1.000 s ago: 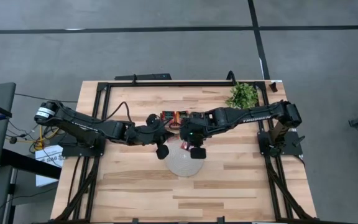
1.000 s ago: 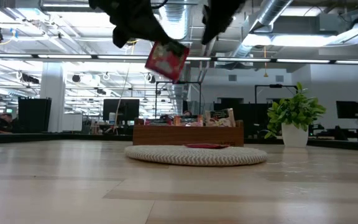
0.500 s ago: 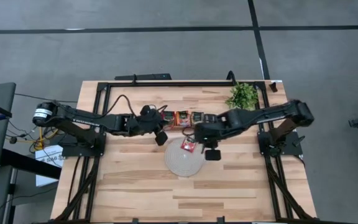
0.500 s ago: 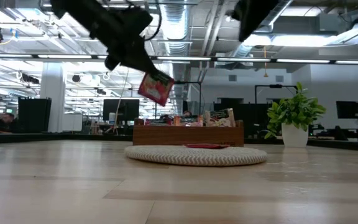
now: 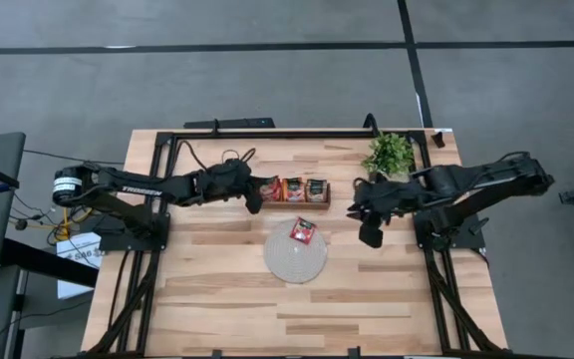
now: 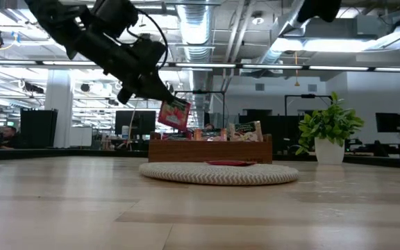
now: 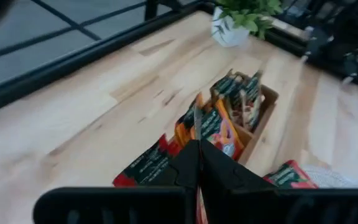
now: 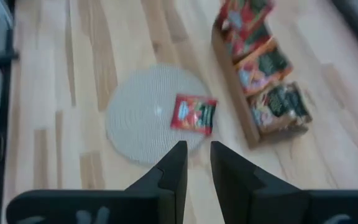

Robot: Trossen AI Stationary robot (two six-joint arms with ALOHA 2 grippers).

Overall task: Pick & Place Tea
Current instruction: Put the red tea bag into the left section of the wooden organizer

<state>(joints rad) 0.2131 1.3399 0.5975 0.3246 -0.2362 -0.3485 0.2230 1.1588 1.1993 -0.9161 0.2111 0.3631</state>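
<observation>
— Starting nearest: anything down yet?

— Counting one tea sachet [image 5: 303, 231] flat on the round mat [image 5: 289, 267], toward its far side, mid-table. Looks like one still to be placed.

— And beside it?

— Spotting the right end effector [image 8: 197, 148] off toward the table's right edge, well apart from the mat. Fingers parted a little, gripping nothing. Seems to be drawing away.

— Farther back?

— Finding the wooden tray [image 5: 292, 200] just beyond the mat, toward the far edge, with more sachets standing in its compartments. Plenty already in place, by the look of it.

— Anything in hand?

— Yes: left end effector [image 6: 162, 98] clamped tight on a second sachet [image 6: 174, 113], dangling in the air over the tray's left end and touching nothing below. Cannot tell whether bound for mat or tray.

— Beyond that?

— Only a potted plant [image 5: 389, 153] near the far right corner. Reckoning the job near its end: one waiting on the mat, one carried, the bulk placed in the tray.
</observation>
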